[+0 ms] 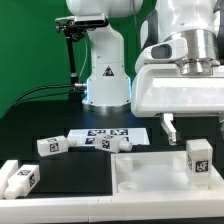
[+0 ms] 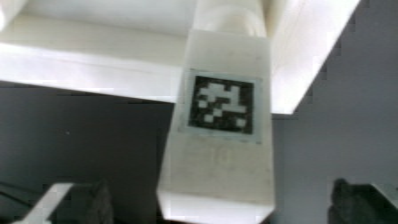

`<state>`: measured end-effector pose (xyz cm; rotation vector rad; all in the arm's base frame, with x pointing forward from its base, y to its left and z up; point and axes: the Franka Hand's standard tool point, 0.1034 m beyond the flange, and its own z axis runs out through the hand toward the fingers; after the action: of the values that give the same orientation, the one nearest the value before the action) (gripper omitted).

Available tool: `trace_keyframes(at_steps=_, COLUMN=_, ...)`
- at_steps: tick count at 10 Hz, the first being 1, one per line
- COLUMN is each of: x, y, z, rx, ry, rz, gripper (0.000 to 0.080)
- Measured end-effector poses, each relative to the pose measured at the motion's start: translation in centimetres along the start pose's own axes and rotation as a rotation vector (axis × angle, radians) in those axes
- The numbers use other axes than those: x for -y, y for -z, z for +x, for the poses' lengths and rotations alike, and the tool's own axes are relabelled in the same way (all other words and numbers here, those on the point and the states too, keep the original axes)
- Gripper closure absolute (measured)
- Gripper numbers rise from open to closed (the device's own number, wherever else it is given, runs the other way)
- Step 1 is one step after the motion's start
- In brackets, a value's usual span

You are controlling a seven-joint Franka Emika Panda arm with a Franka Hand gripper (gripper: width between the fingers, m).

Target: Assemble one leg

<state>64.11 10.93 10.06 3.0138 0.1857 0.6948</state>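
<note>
Here, claw (image 2: 222,197) over an upright leg (image 2: 222,150) on the tray (image 1: 140,178).
Jaws wide apart, clear of the leg; its square tag (image 2: 221,102) shows a black-and-white block pattern.

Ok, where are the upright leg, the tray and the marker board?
upright leg (image 1: 198,157): exterior view, on its tagged face.
tray (image 1: 150,181): exterior view, on a bare part.
marker board (image 1: 104,135): exterior view, on its middle.
</note>
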Motion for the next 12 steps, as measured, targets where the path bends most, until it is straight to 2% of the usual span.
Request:
trace_keyframes(at_steps=1, x=0.0, y=0.0, z=0.0, rx=0.112, ry=-0.007, rz=0.005, gripper=0.0156)
trace_keyframes(at_steps=3, x=0.4, y=0.0, z=0.0, rx=0.241, ry=-0.027, rz=0.010, gripper=0.0151)
trace_keyframes(at_steps=4, x=1.0, y=0.3, z=-0.7, rx=0.366, ry=-0.075, rz=0.003, gripper=0.0150)
trace_keyframes(at_steps=5, x=1.0, y=0.3, z=-0.2, rx=0.389, ry=-0.075, rz=0.002, gripper=0.0150)
trace_keyframes(at_steps=12, x=0.8, y=-0.3, z=-0.9, rx=0.410, ry=-0.084, rz=-0.005, gripper=0.0150)
